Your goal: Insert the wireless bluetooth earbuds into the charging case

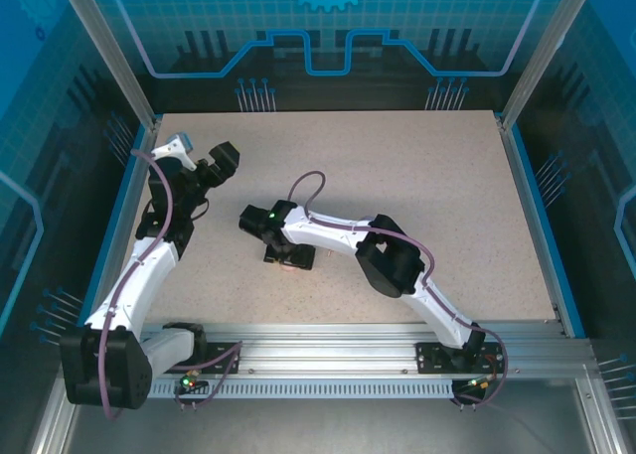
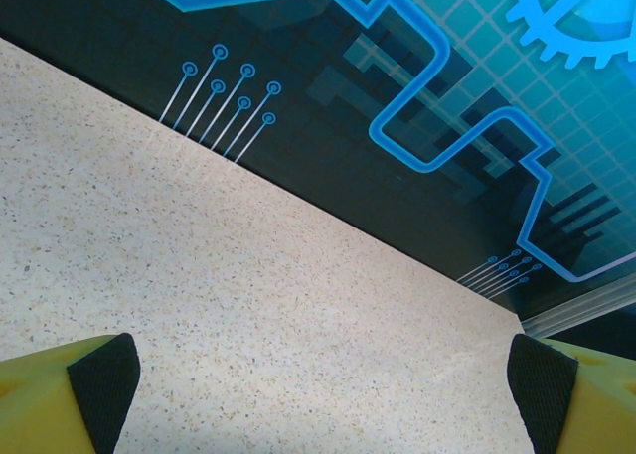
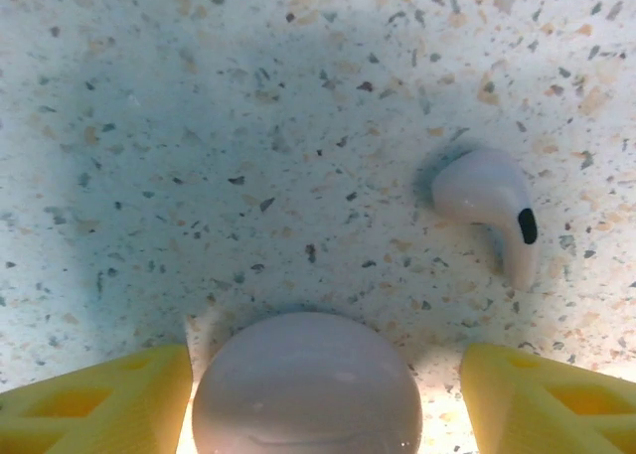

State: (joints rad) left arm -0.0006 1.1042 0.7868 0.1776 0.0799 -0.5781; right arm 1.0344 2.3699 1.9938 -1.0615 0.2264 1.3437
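Right end effector [image 3: 323,379] hangs low over the tabletop [image 3: 298,126], roughly midway between the left and right edges and a little toward the left. Its jaws are open astride the round charging case [image 3: 306,384]. One yellow finger [image 3: 99,404] is almost against the shell, while the other [image 3: 547,394] stands clear of it. A pale pink earbud [image 3: 487,221] lies on its side just beside the case, apart from it and beyond the wider gap.

The step looks like taking hold of the case. To do it well, centre the jaws first so both fingers meet the shell together at its widest part. A lopsided squeeze would likely shove the smooth dome toward the earbud or let it slip out. Whether the lid is open cannot be told.

Left end effector [image 2: 323,384] waits wide open and empty near the far left corner.
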